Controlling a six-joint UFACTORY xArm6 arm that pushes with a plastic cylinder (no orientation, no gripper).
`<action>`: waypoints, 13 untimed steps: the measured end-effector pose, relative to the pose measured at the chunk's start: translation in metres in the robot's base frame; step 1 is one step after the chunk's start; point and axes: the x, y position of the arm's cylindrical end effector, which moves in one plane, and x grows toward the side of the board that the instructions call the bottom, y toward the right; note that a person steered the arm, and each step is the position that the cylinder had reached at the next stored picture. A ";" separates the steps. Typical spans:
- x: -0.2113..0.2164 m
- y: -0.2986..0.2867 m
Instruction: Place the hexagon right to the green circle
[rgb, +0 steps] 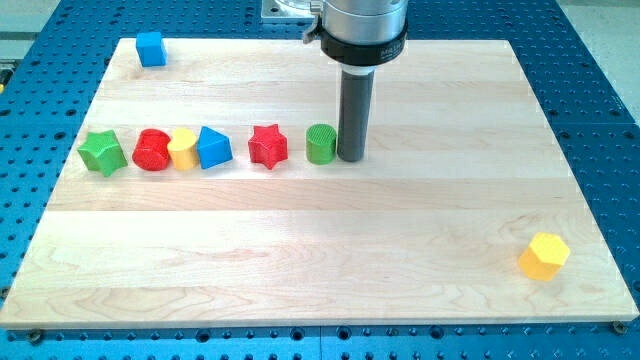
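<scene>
The yellow hexagon lies near the board's lower right corner. The green circle stands in the middle of the board, at the right end of a row of blocks. My tip is down on the board just to the right of the green circle, touching or almost touching it. The tip is far up and to the left of the hexagon.
To the left of the green circle a row runs: red star, blue triangle-like block, yellow cylinder, red cylinder, green star. A blue cube sits at the top left corner. The wooden board lies on a blue perforated table.
</scene>
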 end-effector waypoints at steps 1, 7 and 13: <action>0.008 0.112; 0.034 0.117; -0.032 0.133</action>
